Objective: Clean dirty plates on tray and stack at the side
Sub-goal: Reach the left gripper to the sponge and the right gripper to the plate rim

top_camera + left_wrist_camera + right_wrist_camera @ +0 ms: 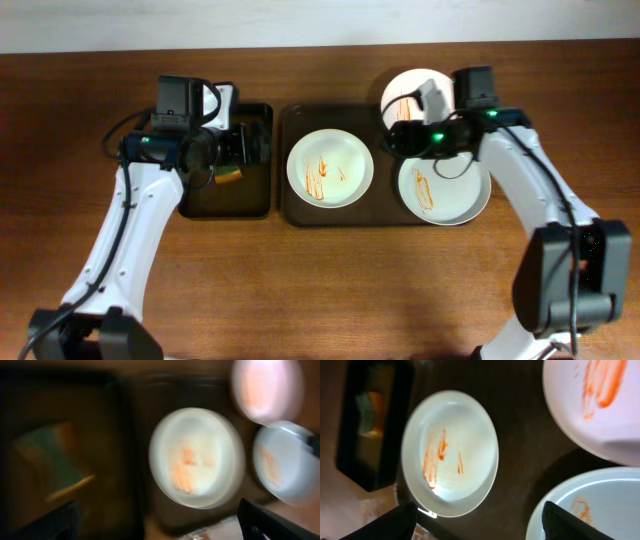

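Three white plates smeared with orange-red sauce are in view. One plate (330, 168) lies at the left end of the dark tray (386, 208), one (445, 188) at its right end, and one (410, 95) beyond its back right corner. My left gripper (250, 143) is open and empty above the small black tray (205, 200), which holds a green-and-yellow sponge (230, 177). My right gripper (400, 135) is open and empty, hovering between the three plates. The right wrist view shows the left plate (450, 452) and both other plates (600, 405) (590, 505). The left wrist view is blurred and shows the sponge (55, 460) and left plate (197, 457).
The brown wooden table (330, 290) extends in front of both trays. The two trays stand side by side with a narrow gap.
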Tool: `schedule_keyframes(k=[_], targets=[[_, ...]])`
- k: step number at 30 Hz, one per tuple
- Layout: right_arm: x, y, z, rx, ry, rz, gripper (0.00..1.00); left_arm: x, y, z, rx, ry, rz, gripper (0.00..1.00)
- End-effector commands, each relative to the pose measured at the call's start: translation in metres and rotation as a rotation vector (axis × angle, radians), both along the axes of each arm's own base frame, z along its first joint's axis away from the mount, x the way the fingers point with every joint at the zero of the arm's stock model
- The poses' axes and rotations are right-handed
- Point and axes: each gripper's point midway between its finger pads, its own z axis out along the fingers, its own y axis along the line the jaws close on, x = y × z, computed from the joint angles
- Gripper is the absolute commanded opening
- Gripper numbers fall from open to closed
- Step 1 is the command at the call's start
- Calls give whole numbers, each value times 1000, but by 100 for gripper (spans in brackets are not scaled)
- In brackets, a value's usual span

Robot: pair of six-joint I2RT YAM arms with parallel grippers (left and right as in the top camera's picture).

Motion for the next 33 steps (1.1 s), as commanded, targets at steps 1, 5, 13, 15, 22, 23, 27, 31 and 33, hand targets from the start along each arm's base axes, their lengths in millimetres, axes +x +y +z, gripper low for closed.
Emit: schedule_keyframes(k=[1,5,13,15,22,23,27,31,33], targets=[[15,11,-21,-208,-38,-50,77,17,60,-16,190,19,368,98],[21,23,-53,-370,-53,-80,71,20,66,-35,233,57,380,100],[24,25,-95,-385,13,-113,45,21,66,-52,277,89,326,99],[26,27,-94,-376,3,-113,35,22,66,-57,280,102,324,99],[22,49,-119,-308,33,-57,27,27,66,-75,299,123,297,100],[23,56,-119,-286,29,-44,21,28,66,-76,300,121,298,100],[16,59,-121,-293,52,-35,4,31,81,-74,298,114,327,99],[2,54,-126,-297,135,-80,4,32,82,-81,299,127,314,99],[-2,52,-125,-302,153,-82,4,32,75,-93,292,149,247,98]])
